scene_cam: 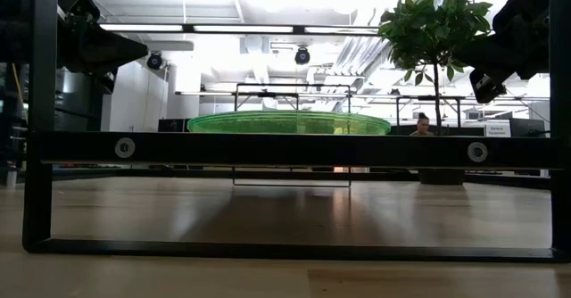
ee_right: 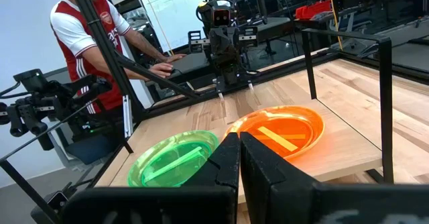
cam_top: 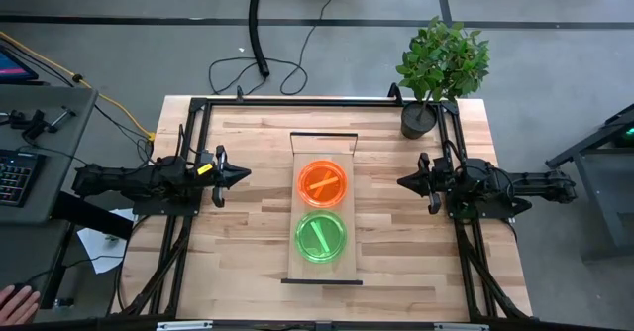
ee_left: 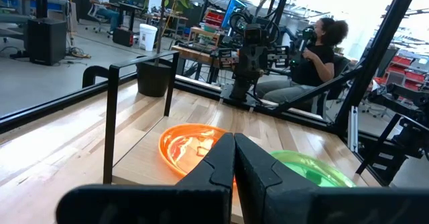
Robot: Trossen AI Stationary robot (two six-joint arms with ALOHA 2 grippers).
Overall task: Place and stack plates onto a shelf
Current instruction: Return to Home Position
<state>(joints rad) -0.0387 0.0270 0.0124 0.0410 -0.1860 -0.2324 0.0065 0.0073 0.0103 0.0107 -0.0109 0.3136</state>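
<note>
Butcher-block bench (cam_top: pixel 248 262) on a grey floor. A potted plant (cam_top: pixel 436 68) stands near the right jaws, at the bench's far corner. A black cable (cam_top: pixel 260 34) loops on the floor, well beyond both jaws. Well behind the left jaws are a keyboard (cam_top: pixel 14 175), a person's hand (cam_top: pixel 17 298) and a person in a red shirt (ee_right: pixel 87 36). A seated person (ee_left: pixel 315 56) is behind the right jaws.

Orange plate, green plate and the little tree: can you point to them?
Orange plate (cam_top: pixel 323 183): high view, middle of the plate.
Green plate (cam_top: pixel 320 237): high view, middle of the plate.
Tree (cam_top: pixel 443 58): high view, on its leaves.
</note>
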